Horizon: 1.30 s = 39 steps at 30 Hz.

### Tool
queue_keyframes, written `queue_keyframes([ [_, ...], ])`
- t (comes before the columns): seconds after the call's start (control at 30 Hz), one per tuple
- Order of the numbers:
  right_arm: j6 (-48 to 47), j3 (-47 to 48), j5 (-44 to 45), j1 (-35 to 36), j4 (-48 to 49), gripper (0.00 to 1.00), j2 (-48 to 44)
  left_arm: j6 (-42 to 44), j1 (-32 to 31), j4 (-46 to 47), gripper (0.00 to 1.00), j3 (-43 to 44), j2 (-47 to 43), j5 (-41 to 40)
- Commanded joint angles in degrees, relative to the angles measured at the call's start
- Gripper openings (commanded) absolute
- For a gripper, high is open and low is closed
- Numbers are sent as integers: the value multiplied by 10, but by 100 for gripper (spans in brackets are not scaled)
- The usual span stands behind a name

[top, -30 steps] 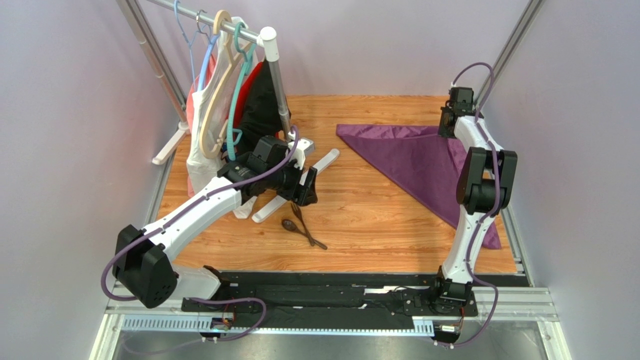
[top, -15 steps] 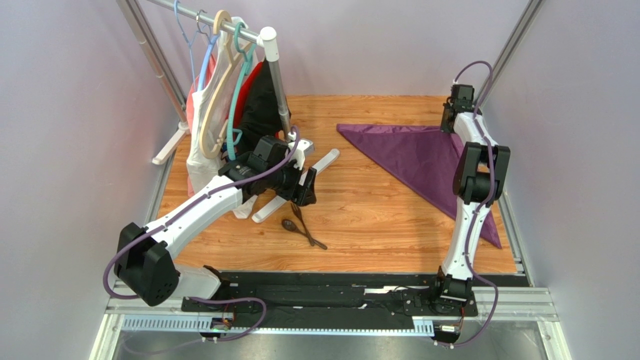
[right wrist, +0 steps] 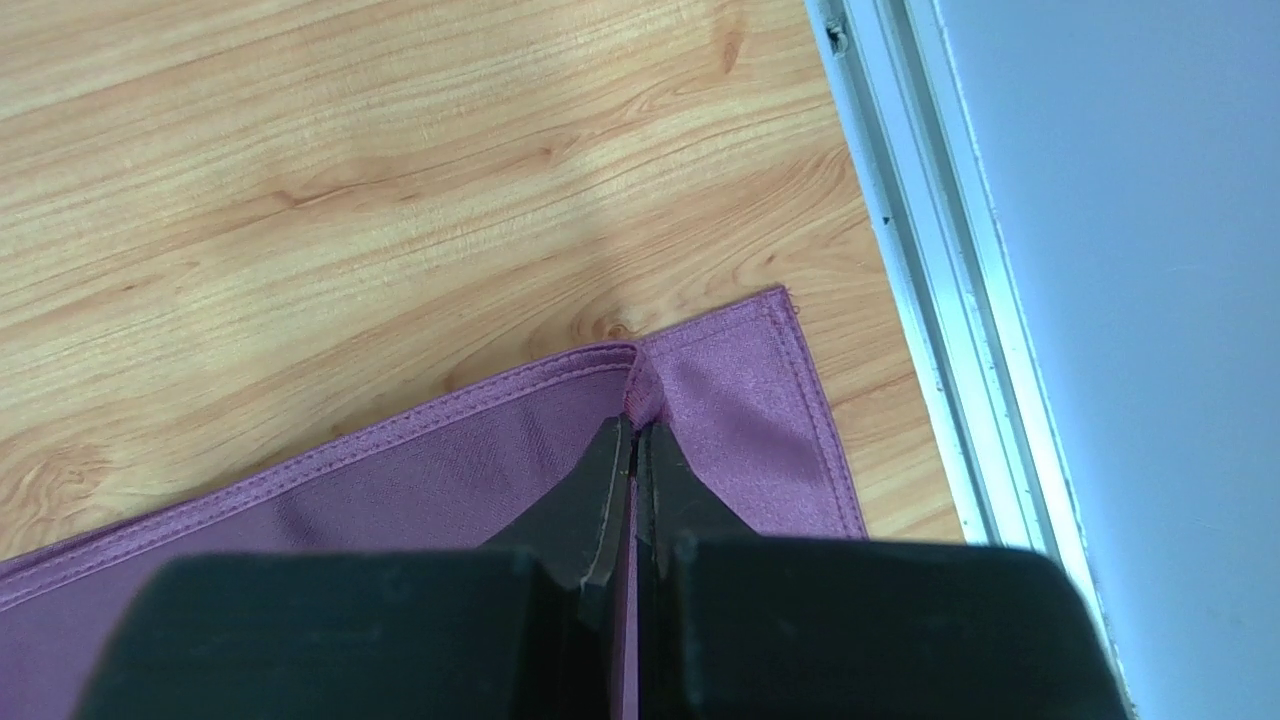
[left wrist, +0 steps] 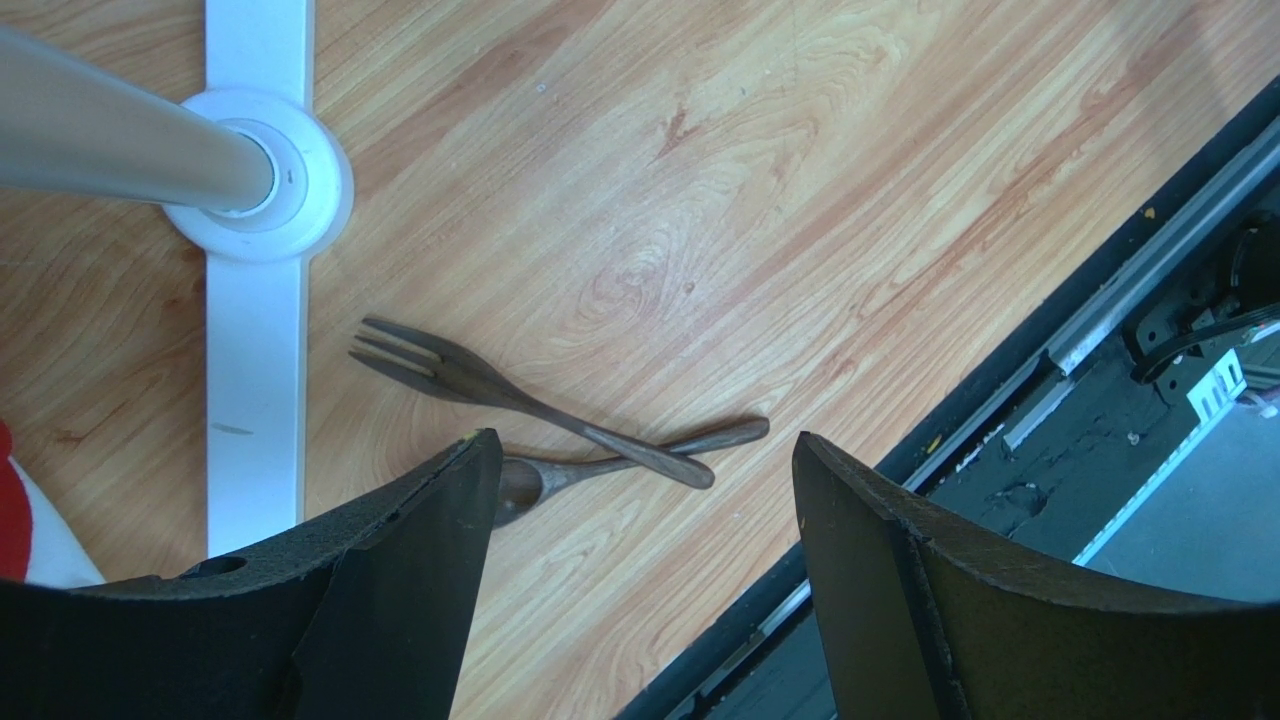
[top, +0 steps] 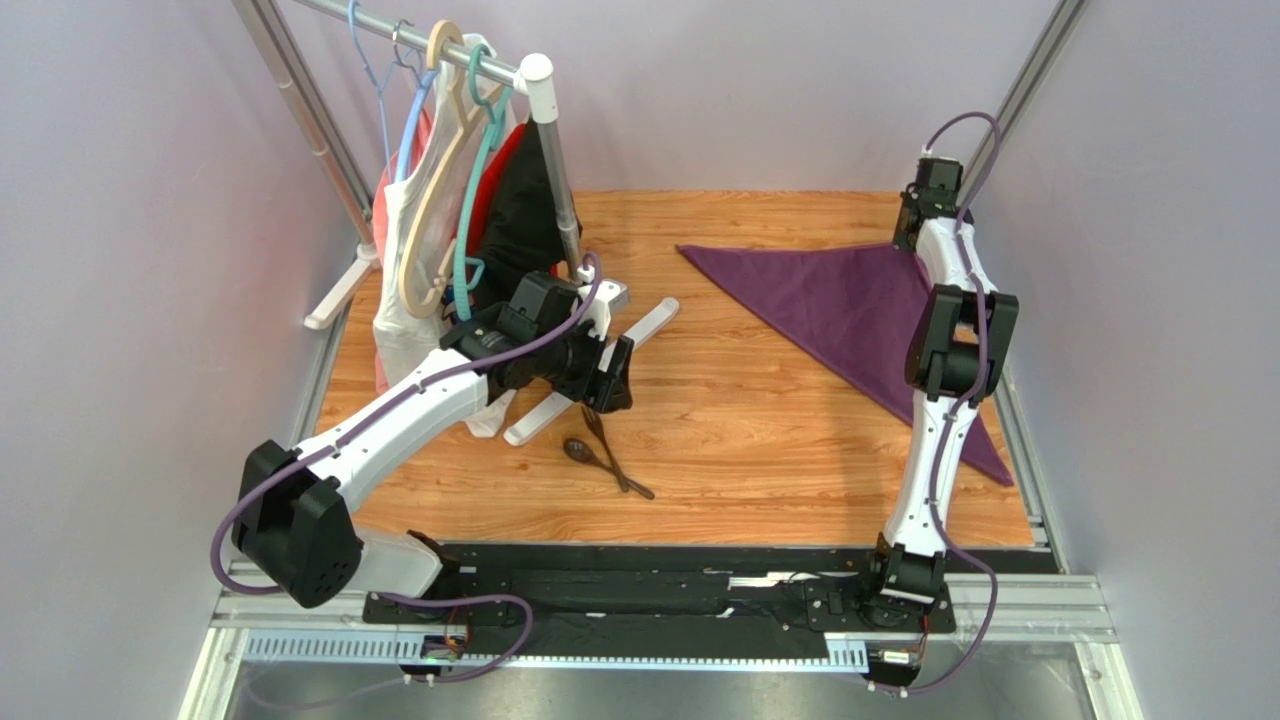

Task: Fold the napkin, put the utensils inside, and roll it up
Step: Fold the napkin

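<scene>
The purple napkin [top: 842, 308] lies as a triangle on the right half of the wooden table, one point reaching to the near right. My right gripper [top: 920, 240] is at the cloth's far right corner, shut on a small pinch of fabric beside the hem [right wrist: 634, 428]. The dark wooden fork [left wrist: 451, 372] and spoon [left wrist: 706, 440] lie crossed on the bare wood, left of centre [top: 609, 458]. Above them my left gripper [left wrist: 646, 440] hangs open, its jaws wide apart and holding nothing. One finger hides part of the spoon's bowl.
A clothes rack [top: 451, 180] with hangers and white, red and black garments stands at the far left. Its white foot [left wrist: 256, 300] and metal pole [left wrist: 120, 150] are close to the utensils. A black rail [left wrist: 1052, 345] borders the near edge, and a metal rail [right wrist: 932, 270] the right edge.
My right gripper has carried the napkin's corner farther back and to the right, drawing the cloth's far edge straight. The left arm and the utensils have stayed put.
</scene>
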Motion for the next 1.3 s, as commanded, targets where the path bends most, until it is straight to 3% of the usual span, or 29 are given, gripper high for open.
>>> queue_keyframes([
  [0.0,3,40,5,-4,-17,0,19,9,7,2,80,18,2,12],
  [1.13,46,63,19,-27,-25,1,34,9,11,2,80,19,9,28],
  [1.17,49,65,20,-28,-27,3,35,9,11,2,80,19,10,29],
  [1.27,56,64,24,-30,-30,35,32,8,11,1,80,19,11,30],
])
